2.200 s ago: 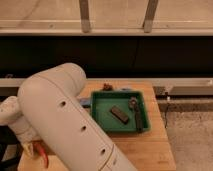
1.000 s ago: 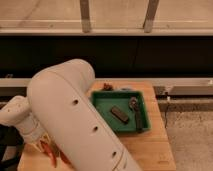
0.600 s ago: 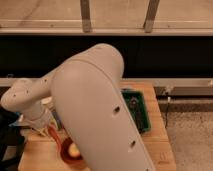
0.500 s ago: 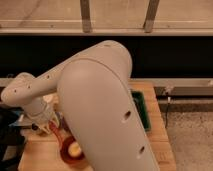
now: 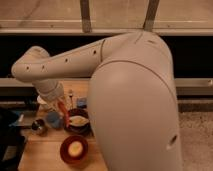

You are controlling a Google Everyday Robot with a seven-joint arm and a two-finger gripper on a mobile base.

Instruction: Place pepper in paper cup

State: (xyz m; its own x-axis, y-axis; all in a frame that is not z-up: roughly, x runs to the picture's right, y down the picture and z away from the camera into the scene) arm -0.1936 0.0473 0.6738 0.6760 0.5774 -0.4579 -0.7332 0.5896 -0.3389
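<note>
Camera view: find the claw (image 5: 58, 101) at the left, under the end of the arm (image 5: 130, 95) and above the wooden tabletop (image 5: 42, 156). Its fingers are together, clamped on the upper end of the pepper (image 5: 64, 116), which hangs down with its point lowest. The pepper sits between the blue cup (image 5: 52, 119) and the dark bowl (image 5: 78, 121). Just left of the claw you see a white part of the paper cup (image 5: 43, 103), mostly hidden by the arm; the pepper is outside it. A metal tin (image 5: 38, 126) stands beside the blue cup. Nearer to you, a red bowl (image 5: 73, 149) holds a pale yellow item.
</note>
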